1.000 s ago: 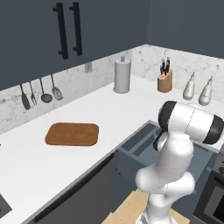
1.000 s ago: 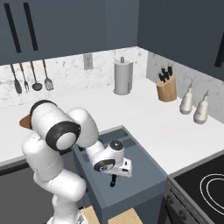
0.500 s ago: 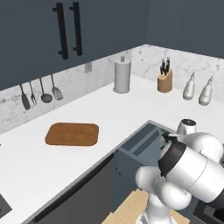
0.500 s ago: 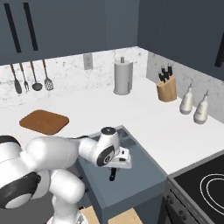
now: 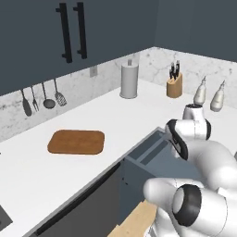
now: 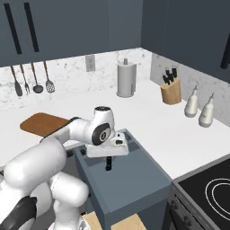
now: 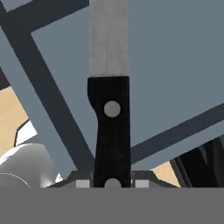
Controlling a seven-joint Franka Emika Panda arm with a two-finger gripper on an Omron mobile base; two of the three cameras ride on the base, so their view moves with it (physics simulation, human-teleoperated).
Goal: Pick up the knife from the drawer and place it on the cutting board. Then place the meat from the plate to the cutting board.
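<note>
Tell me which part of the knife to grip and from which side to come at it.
Grip the knife by its black handle, near the butt, coming down on it from above. The handle is thick and flat-sided, while the silver blade is thin and sharp. The end effector already sits shut on that handle.

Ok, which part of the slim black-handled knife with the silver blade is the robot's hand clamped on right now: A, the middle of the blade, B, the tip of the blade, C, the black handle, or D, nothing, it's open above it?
C: in the hand view the hand is shut on the black riveted handle of the slim silver-bladed knife, with the blade running away from it above the blue-grey drawer.
</note>
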